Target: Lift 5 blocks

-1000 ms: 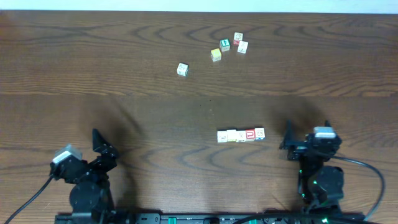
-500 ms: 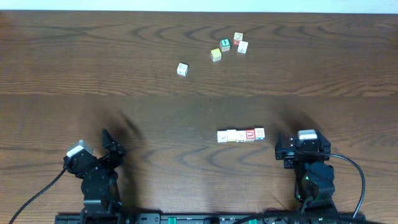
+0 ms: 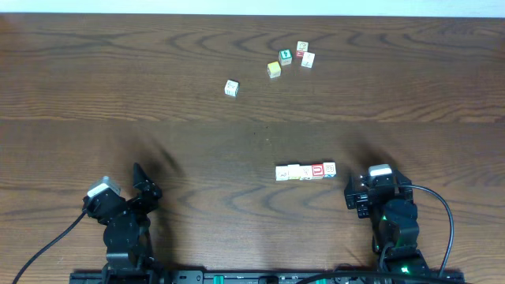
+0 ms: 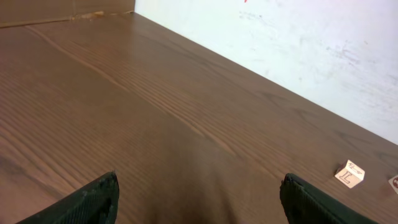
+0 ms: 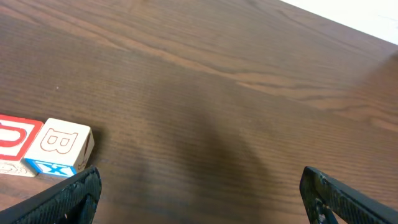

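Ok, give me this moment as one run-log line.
blocks: five-cube row on table | left gripper: open, empty | right gripper: open, empty, beside row

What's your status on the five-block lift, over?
Left hand open, empty. Right hand open, empty, near the row's end. Five blocks in one touching row on the table, unlifted. Nothing blocking; spare cubes far back.

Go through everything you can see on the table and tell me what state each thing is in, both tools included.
left tool: open, empty, away from all the blocks.
right tool: open, empty, near the row's end, not touching it.
row of five blocks: on the table, side by side, not lifted.
lone block: resting by itself on the far side.
cluster of four blocks: loose on the far side, nothing gripping them.
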Controlling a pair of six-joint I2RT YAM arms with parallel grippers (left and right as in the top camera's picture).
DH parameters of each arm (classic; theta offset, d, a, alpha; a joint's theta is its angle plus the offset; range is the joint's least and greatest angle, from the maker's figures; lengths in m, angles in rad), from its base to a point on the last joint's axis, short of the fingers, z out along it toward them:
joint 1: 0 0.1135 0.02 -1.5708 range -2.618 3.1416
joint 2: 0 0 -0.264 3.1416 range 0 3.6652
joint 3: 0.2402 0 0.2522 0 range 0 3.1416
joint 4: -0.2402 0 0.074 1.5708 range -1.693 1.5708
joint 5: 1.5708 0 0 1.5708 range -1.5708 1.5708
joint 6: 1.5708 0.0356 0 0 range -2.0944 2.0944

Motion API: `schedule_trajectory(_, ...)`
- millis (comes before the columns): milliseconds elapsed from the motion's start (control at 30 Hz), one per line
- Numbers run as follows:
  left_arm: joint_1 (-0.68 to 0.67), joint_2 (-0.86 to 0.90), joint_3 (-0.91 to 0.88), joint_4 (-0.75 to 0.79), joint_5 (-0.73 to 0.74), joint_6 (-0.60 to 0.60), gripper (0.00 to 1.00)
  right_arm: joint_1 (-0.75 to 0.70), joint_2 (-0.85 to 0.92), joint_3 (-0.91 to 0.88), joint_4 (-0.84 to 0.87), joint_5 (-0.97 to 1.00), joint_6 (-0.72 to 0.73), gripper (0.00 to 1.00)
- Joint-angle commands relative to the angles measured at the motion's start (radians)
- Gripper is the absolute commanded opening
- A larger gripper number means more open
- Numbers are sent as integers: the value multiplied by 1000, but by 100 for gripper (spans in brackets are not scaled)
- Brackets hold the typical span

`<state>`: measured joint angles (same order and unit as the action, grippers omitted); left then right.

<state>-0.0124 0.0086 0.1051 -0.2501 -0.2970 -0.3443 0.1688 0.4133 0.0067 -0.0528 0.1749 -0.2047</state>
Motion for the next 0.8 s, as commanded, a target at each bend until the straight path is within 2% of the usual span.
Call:
schedule_trajectory(0,-1,3,-22,-13,17,-9,83,7,5,-1,-4,-11,-11,99)
schedule_trajectory(233,1,-3,-23,-13,15,-5,83,7,5,-1,-5,-11,-11,99)
schedule_trajectory(400,4,-7,-38,36,-42,-1,83,7,5,-1,-5,-11,-11,99)
schedule_trajectory(567,-8,-7,-38,29,-6,151,83,7,5,-1,-5,-11,-11,99)
schedule_trajectory(767,-9,-7,-38,34,5,160,83,7,5,-1,-5,-11,-11,99)
